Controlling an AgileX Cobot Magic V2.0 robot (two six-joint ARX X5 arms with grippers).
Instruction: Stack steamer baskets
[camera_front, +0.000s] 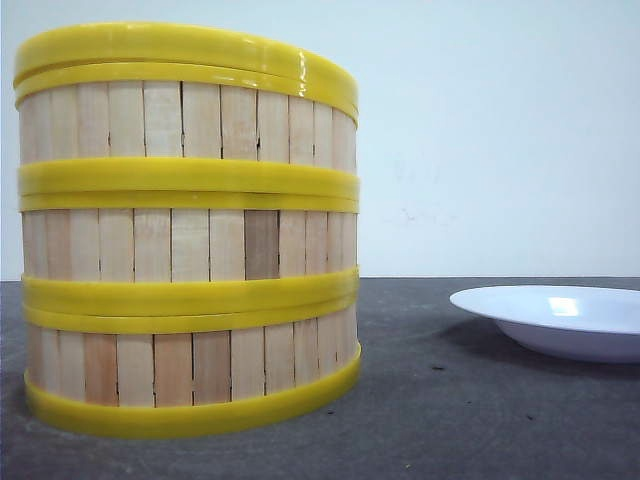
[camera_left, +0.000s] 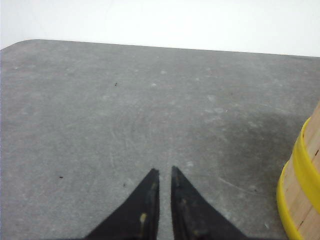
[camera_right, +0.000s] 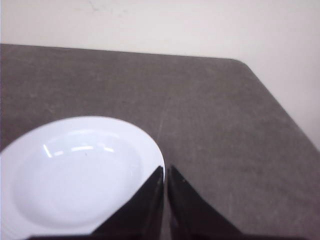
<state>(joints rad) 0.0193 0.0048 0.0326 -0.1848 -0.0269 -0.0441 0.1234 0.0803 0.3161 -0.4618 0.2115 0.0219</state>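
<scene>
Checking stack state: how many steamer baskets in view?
3, all in one stack on the table's left in the front view: bottom basket on the table, middle basket on it, top basket above. A lid may sit on top; none elsewhere.

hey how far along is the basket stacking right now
Done, it seems: three steamer baskets stand in one stack on the table, with a yellow lid on top, though I can't be sure it is a lid. In hand: nothing. The left pincer and right pincer are both shut and empty. The plate sits apart, bare. Nothing visibly left.
</scene>
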